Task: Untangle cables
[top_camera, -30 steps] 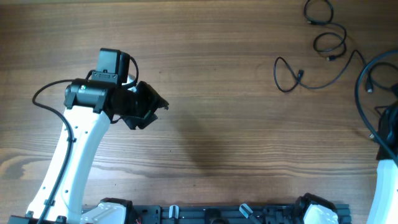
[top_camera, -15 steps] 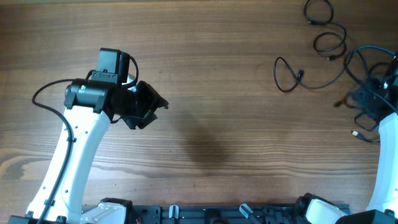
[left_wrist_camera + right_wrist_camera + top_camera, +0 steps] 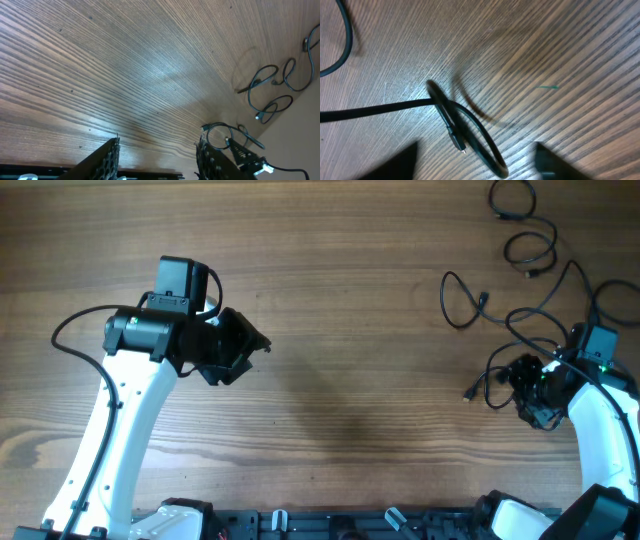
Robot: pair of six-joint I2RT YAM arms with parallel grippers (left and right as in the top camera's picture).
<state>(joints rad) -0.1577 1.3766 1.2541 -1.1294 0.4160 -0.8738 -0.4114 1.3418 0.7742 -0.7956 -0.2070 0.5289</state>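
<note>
From my station I see a wooden table (image 3: 340, 290), brown with a long, streaky grain running across it, and thin black cables (image 3: 442, 106) lying directly on its top. On the overhead feed they lie in open loops and curls toward the far right corner, some crossing one another and others bunched nearer the right edge. On my right wrist feed, one cable crosses over itself in the air above the grain, its small plug (image 3: 459, 144) hanging above the wood.
</note>
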